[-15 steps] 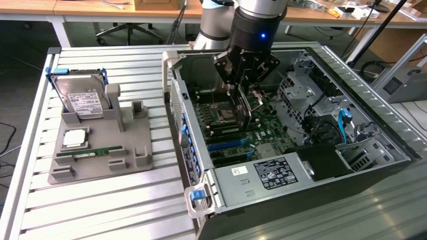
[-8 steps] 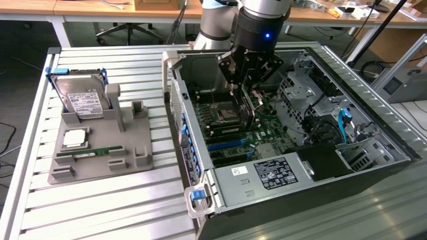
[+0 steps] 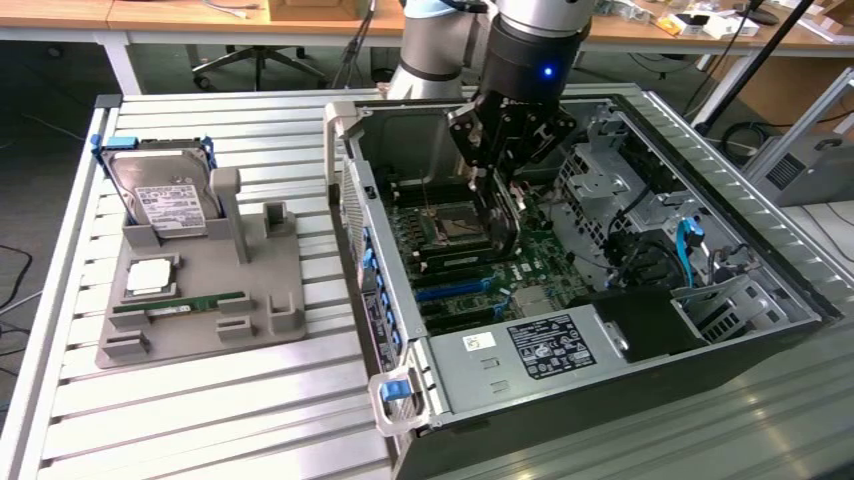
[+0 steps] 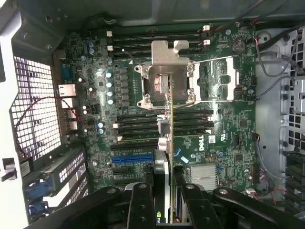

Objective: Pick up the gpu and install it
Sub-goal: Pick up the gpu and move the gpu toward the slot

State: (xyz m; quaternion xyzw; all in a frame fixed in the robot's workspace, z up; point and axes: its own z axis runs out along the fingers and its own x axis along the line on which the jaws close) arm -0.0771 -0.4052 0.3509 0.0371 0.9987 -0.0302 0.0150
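Evidently the gripper (image 4: 167,193) is clamped on the gpu (image 3: 505,215), held edge-on above the motherboard (image 4: 228,138) inside the case (image 3: 350,190).

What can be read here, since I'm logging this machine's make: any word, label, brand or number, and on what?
"DELL": white print on the motherboard.
Power supply label: too small to read.
Hard drive label: too small to read.
gpu in the fingers: nothing readable.
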